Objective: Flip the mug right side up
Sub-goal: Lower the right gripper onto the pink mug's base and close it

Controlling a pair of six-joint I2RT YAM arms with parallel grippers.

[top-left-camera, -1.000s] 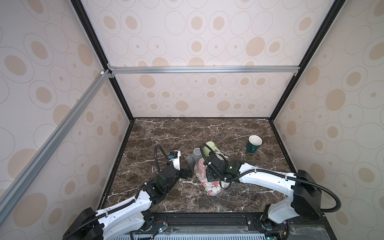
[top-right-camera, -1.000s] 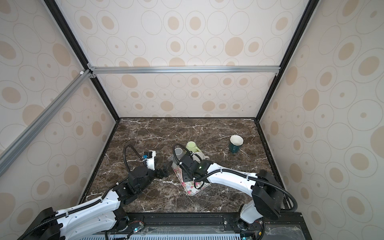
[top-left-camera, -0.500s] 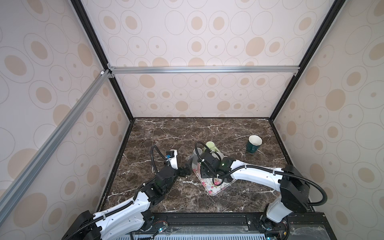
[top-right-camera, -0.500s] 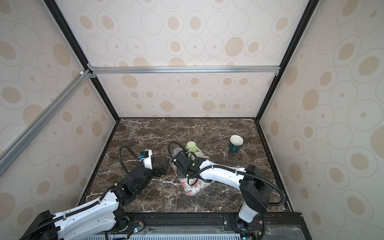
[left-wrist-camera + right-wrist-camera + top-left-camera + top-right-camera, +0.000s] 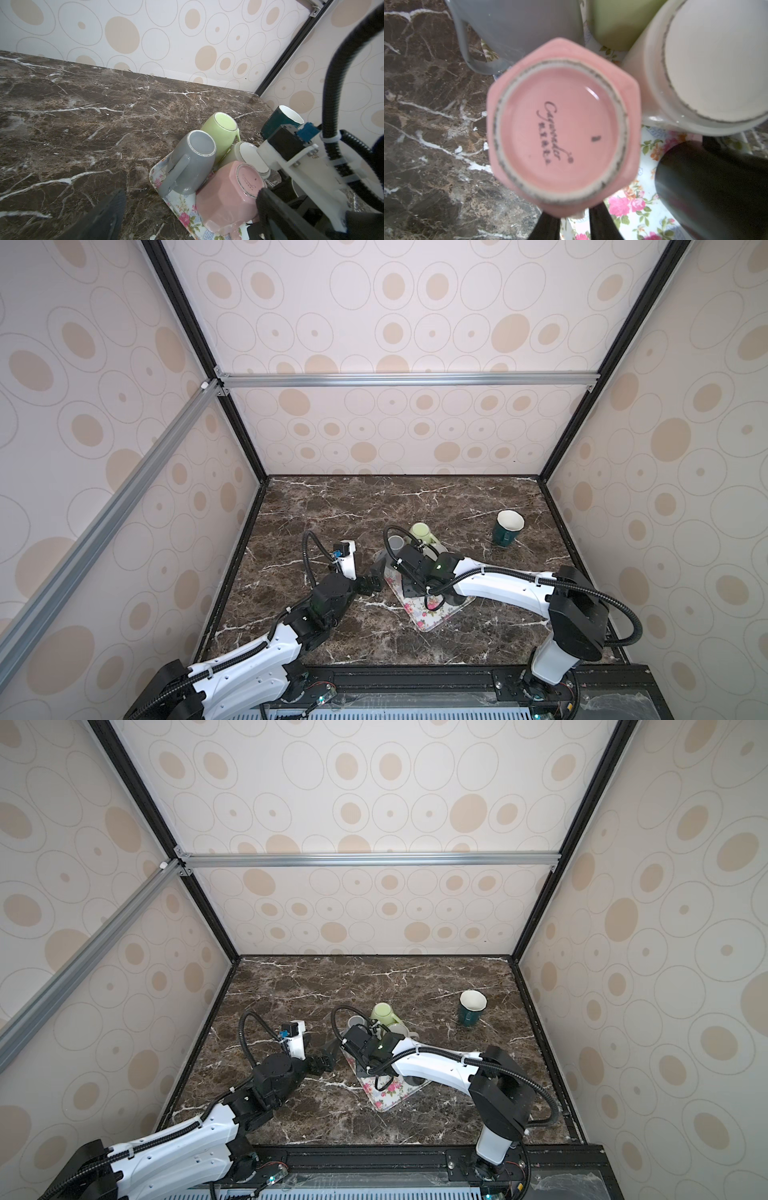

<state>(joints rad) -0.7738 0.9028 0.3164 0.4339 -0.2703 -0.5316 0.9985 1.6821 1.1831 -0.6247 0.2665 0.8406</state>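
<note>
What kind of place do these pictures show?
Probably a robot test booth, not a kitchen: patterned panels on an aluminium frame, a marble-look tabletop, and a floral tray of upturned mugs.

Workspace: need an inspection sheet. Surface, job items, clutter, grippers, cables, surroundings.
Surface: brown marble table, no spills seen.
Job's things: pink mug, base up on the floral tray.
Clutter: grey mug, green mug and cream mug, base up, packed beside the pink mug; black mug beside it too, orientation unclear; teal mug upright, alone on the table.
Grippers: left gripper open, beside the tray, holding nothing; right gripper at the pink mug's side, grip unclear.
Cables: left hose and right hose loop off the wrists, the right one above the mugs.
Surroundings: dotted wall panels, metal rail.
</note>
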